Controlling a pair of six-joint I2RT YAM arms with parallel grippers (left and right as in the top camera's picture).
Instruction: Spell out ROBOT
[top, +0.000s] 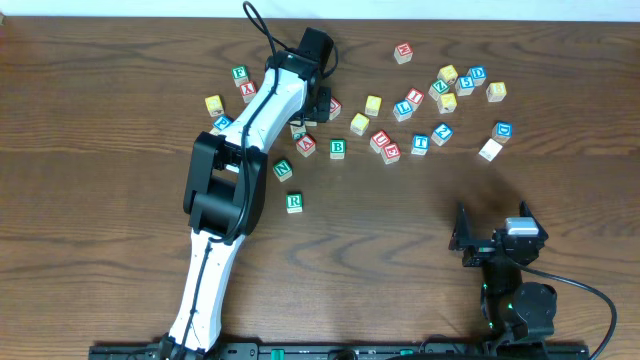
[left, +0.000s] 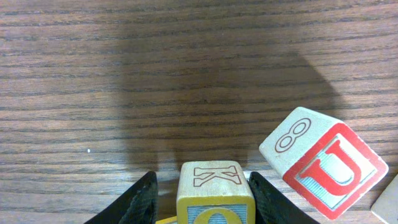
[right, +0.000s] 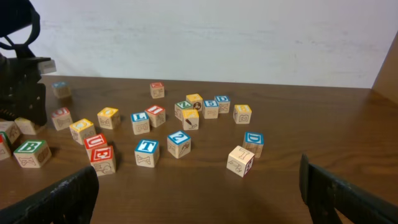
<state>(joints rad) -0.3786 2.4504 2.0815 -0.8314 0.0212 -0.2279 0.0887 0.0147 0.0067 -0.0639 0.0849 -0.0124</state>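
block (left: 210, 182), o on top, side face k: sits squarely between jaws of left gripper (left: 203, 186); whether clamped, cannot tell. right gripper (right: 199, 193) spread wide, well apart.

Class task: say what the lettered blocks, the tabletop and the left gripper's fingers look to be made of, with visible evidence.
Blocks, e.g. the K block: pale, unvarnished-looking wood with grain showing; letters printed or painted. The tabletop: dark wood or wood-look laminate with streaked grain, matte; which one is unclear. The left gripper fingers: black, smooth, probably plastic.
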